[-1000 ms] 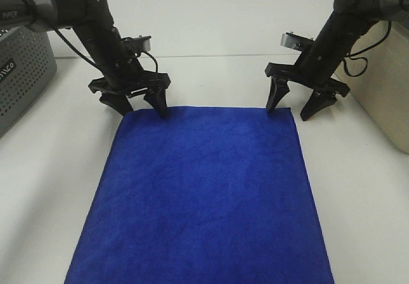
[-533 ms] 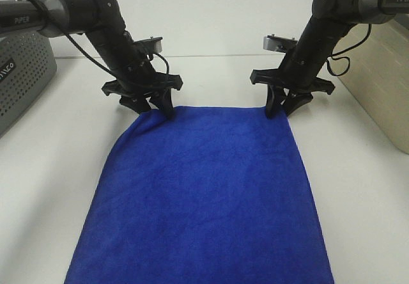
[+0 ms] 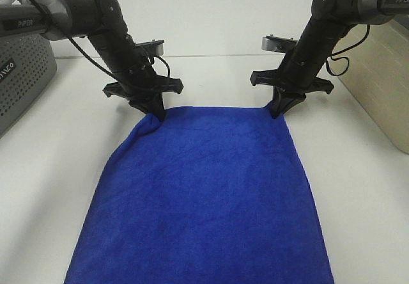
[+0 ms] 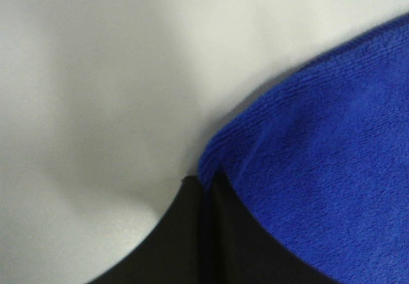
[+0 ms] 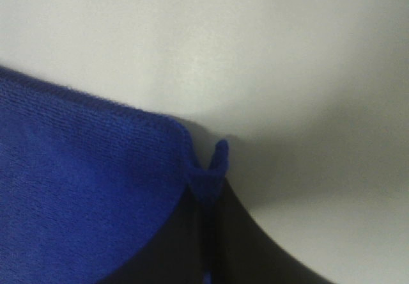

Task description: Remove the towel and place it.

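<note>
The deep blue towel point(image 3: 204, 194) lies spread flat on the white table, reaching from the front edge of the exterior view to both grippers. My left gripper point(image 3: 153, 113) is shut on the towel's far left corner, which bunches up a little. My right gripper point(image 3: 277, 111) is shut on the far right corner. The left wrist view shows the towel edge point(image 4: 319, 162) pinched between the dark fingers point(image 4: 192, 233). The right wrist view shows a small fold of towel point(image 5: 211, 165) squeezed between the fingers point(image 5: 179, 245). No white tag shows.
A grey perforated basket point(image 3: 19, 79) stands at the far left. A beige box point(image 3: 383, 86) stands at the right edge. The white table point(image 3: 211, 79) runs behind the grippers to a back wall.
Both grippers closed from wide open onto the towel's far corners. The left corner is now pulled inward and slightly bunched.
</note>
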`<state>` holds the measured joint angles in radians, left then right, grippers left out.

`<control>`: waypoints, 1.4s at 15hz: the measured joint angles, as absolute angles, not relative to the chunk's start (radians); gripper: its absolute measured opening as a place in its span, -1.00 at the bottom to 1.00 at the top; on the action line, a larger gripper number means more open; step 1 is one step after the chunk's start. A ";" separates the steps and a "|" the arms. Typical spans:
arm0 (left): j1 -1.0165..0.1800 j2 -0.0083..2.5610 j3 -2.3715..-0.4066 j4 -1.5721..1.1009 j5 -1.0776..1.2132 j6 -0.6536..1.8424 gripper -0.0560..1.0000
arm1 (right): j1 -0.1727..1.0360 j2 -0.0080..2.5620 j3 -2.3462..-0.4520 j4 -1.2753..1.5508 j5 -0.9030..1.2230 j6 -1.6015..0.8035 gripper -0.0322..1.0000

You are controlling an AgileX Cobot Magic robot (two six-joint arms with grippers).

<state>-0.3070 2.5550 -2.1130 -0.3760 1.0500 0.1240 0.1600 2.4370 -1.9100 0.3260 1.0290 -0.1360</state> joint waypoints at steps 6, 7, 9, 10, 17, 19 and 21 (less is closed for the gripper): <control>-0.309 2.577 -2.277 -0.243 1.113 0.127 -0.87 | 0.160 2.395 -1.932 0.309 1.006 -0.158 -0.91; -0.309 2.577 -2.304 -0.223 1.115 0.127 -0.87 | 0.160 2.388 -1.957 0.309 1.003 -0.159 -0.91; -0.309 2.577 -2.352 -0.170 1.116 0.127 -0.87 | 0.161 2.383 -2.019 0.309 0.987 -0.193 -0.91; -0.309 2.577 -2.371 -0.142 1.107 0.127 -0.87 | 0.161 2.383 -2.041 0.310 0.964 -0.217 -0.91; -0.308 2.577 -2.394 -0.051 0.814 0.130 -0.87 | 0.161 2.383 -2.072 0.311 0.756 -0.320 -0.91; -0.308 2.577 -2.394 -0.017 0.737 0.131 -0.87 | 0.161 2.383 -2.072 0.312 0.683 -0.333 -0.91; -0.308 2.577 -2.394 0.011 0.662 0.131 -0.87 | 0.161 2.383 -2.072 0.313 0.630 -0.334 -0.91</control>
